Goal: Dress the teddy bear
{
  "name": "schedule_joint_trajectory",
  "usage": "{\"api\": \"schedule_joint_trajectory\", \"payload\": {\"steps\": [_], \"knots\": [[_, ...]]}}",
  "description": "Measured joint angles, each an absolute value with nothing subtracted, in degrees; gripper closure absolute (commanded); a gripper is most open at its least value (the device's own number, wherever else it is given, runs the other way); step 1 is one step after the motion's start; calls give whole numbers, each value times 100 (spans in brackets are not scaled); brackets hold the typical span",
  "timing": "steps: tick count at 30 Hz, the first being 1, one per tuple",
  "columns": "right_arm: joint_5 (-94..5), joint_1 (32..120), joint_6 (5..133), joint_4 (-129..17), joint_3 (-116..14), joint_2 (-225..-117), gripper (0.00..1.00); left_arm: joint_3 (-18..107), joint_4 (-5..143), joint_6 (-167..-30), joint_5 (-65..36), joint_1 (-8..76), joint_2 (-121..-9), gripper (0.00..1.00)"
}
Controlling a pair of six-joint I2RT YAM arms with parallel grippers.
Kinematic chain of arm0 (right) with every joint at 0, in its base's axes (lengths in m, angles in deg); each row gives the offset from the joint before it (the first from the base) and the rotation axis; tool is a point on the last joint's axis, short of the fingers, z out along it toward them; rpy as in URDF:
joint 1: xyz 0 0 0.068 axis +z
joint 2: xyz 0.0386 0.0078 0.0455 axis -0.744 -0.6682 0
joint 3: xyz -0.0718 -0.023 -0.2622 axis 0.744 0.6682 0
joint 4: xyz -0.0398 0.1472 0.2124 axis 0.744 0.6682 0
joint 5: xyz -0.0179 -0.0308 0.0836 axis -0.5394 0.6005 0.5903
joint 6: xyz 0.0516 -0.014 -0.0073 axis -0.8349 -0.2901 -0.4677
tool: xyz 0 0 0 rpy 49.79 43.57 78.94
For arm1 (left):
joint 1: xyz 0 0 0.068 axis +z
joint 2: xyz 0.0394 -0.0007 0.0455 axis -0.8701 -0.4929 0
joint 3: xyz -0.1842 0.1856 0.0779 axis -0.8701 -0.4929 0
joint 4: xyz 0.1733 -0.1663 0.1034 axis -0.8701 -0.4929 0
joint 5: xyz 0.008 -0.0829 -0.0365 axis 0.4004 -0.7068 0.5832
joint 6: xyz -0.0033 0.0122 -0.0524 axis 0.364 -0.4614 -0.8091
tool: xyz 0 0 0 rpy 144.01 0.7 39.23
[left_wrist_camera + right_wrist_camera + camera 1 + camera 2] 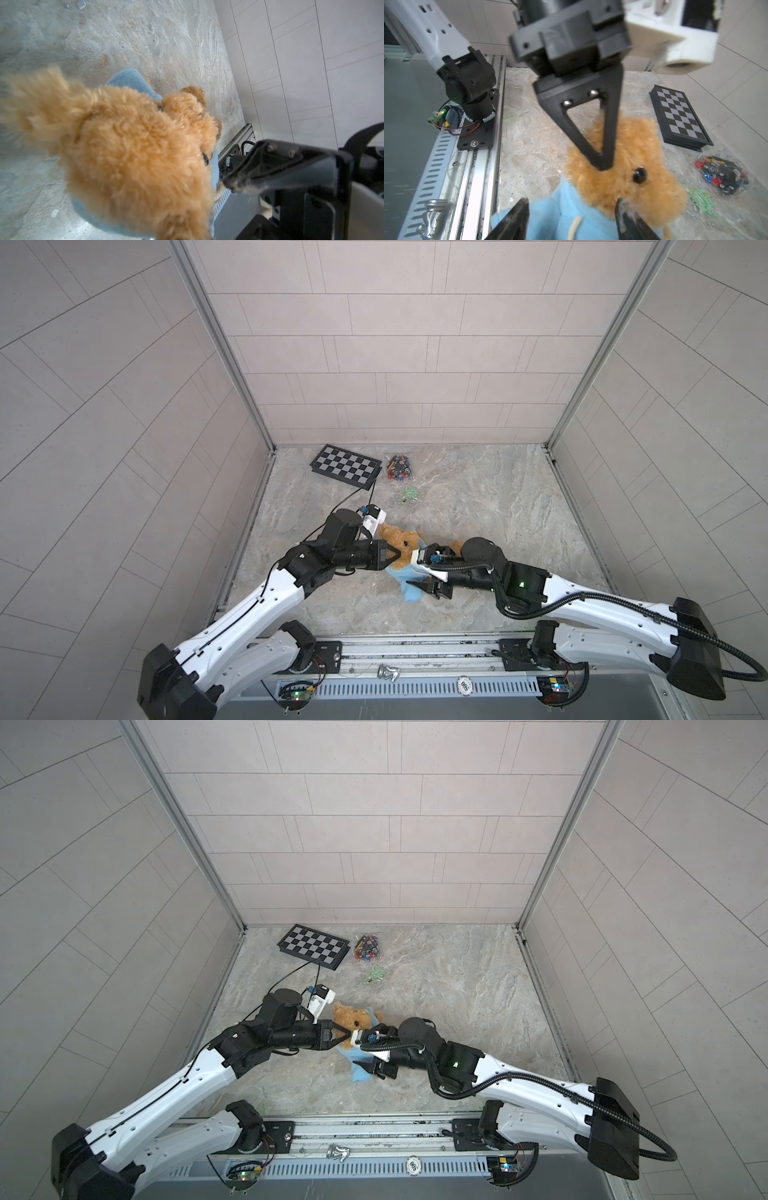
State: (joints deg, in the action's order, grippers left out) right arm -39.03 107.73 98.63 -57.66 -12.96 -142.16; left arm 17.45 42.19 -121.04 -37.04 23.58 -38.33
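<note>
Table (498, 510) with a marbled top is filling the floor of the tiled booth, and both my arms are reaching in from the front rail toward its middle.

Teddy bear (395, 537) (351, 1017) (135, 155) (633, 166) is lying on the table a bit left of centre, between my two grippers. Its head is pointing to the back left, and one brown paw is sticking out beside my right wrist. Light blue hoodie (409, 593) (359, 1075) (550, 207) (133, 80) is covering its body, with one sleeve trailing toward the front.

My left gripper (397, 558) (348, 1036) (602, 166) is coming in from the left. Its jaws are standing apart and one finger is by the bear's head near the black eye, not pinching the fur.

My right gripper (417, 585) (365, 1065) (571, 218) is coming in from the right, low and in front of the bear. Its jaws are standing apart, with the hoodie's chest and a cream drawstring sitting between the fingers (512, 220), not clamped.

Chessboard (346, 466) (313, 946) (679, 116) is lying flat at the back left, well apart from the bear. Clear bag (400, 467) (366, 947) (722, 175) of small coloured parts is sitting just beside it. Green bits (409, 492) (699, 199) are lying near the bag, on the side toward the bear.
</note>
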Motion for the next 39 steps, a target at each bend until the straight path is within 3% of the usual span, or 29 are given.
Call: {"api": "schedule_joint_trajectory", "payload": {"steps": [5, 14, 16, 20, 22, 26, 31, 34, 36, 39], "knots": [[-4343, 10954, 10016, -5902, -1296, -14288, 44, 1858, 4151, -12646, -3663, 2319, -3999, 100], [-5012, 10994, 10012, -6356, -1296, -14878, 51, 1911, 4092, -13282, -3497, 2000, -4056, 100], [-5125, 10994, 9999, -6442, -1296, -14935, 59, 1911, 4108, -13391, -3455, 1985, -4063, 100], [-5331, 10994, 9933, -6542, -1296, -15009, 86, 1911, 4175, -13527, -3337, 1972, -4082, 100], [-5416, 10991, 9819, -6553, -1298, -15044, 100, 1906, 4188, -13577, -3267, 1972, -4091, 95], [-5571, 10994, 9478, -6603, -1309, -15108, 100, 1802, 4394, -13649, -3125, 1974, -4067, 77], [-5595, 10972, 8866, -6477, -1309, -15099, 100, 1430, 5126, -13835, -3097, 2153, -3652, 37], [-5471, 10928, 8396, -6260, -1349, -15042, 100, 1249, 5371, -13791, -3033, 2468, -3306, 24], [-5246, 10751, 7916, -6157, -1408, -14983, 100, 1235, 5399, -13623, -2882, 2649, -3108, 23], [-4854, 10266, 7129, -6112, -1526, -14924, 100, 1238, 5286, -13192, -2587, 2765, -2812, 38]]}}
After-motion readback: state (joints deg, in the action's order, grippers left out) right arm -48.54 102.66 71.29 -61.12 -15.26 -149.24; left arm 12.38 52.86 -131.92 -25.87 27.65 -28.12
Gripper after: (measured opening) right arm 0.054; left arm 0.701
